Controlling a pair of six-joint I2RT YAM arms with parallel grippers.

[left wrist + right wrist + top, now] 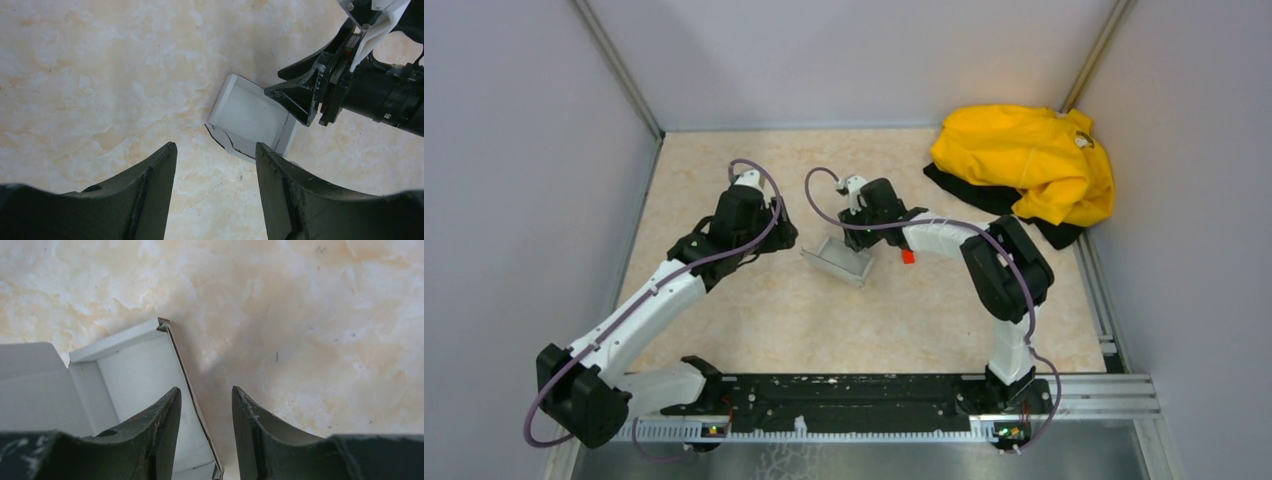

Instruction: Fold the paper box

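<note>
Where the two arms meet over the middle of the table (754,325), we find the box (839,258) lying between them as a shallow open tray, its pale inside facing up and low walls raised on its sides. One flap (32,385) slants up from the tray. At the corner nearest the left arm the cardboard shows a dark, jagged line, and we cannot tell whether that is a tear or a loose tab.

We see the left gripper (215,146) stand just short of the box, with its fingers spread wide. Nothing lies between them but bare table and that ragged corner, and they touch no part of the cardboard.

We see the right gripper (205,390) straddle one side wall. One finger (162,427) hangs over the inside of the tray and the other sits outside over the table, with the wall's thin edge running up through the gap. The gap is narrow, yet we still see light on both sides of the wall, so the jaws are not pinched on it.

A small red block (908,257) rests on the table just beside the right arm, near the box but apart from it. A yellow garment (1024,155) lies heaped in the far right corner, well away.
</note>
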